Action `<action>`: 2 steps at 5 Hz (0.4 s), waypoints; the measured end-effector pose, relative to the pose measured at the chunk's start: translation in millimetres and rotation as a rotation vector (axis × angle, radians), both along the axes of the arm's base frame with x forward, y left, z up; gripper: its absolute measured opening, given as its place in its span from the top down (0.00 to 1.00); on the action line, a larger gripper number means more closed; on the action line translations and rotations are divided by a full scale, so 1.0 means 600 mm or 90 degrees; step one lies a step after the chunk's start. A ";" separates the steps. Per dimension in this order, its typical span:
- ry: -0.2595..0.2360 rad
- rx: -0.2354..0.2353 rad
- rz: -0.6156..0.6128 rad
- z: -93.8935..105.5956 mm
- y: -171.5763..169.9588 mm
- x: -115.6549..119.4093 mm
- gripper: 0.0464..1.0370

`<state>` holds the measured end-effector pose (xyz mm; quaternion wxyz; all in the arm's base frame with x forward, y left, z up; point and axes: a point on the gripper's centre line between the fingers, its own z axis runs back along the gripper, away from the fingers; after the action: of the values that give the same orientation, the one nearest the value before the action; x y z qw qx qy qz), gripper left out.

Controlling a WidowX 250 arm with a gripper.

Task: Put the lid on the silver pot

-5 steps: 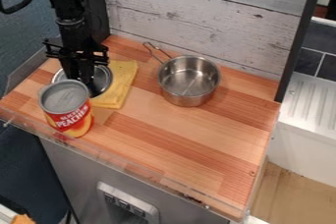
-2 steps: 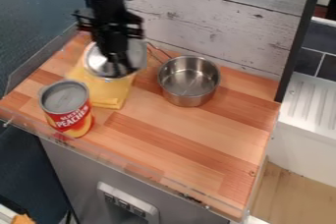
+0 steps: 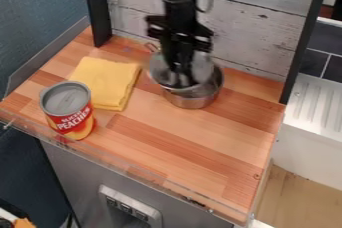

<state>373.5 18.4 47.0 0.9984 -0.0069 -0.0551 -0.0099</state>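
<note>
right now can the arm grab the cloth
Probably not: the gripper holds the lid over the pot, so it would likely have to let go first, though the cloth lies uncovered.

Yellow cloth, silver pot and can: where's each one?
Yellow cloth [image 3: 107, 83]: camera view, middle of its upper face.
Silver pot [image 3: 191, 102]: camera view, its outer wall.
Can [image 3: 66, 101]: camera view, its top.

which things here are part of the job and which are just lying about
Part of the job:
- round silver metal lid, held by the black gripper
- silver metal pot with a wire handle

Just lying about:
- folded yellow cloth
- red and yellow can with a grey top, standing upright
</note>
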 end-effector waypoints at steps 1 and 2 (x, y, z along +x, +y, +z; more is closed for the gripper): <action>0.006 0.009 -0.028 -0.014 -0.035 0.019 0.76; 0.020 0.020 -0.024 -0.029 -0.034 0.029 0.76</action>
<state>390.8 -2.0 29.5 0.9988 0.0078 -0.0390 -0.0297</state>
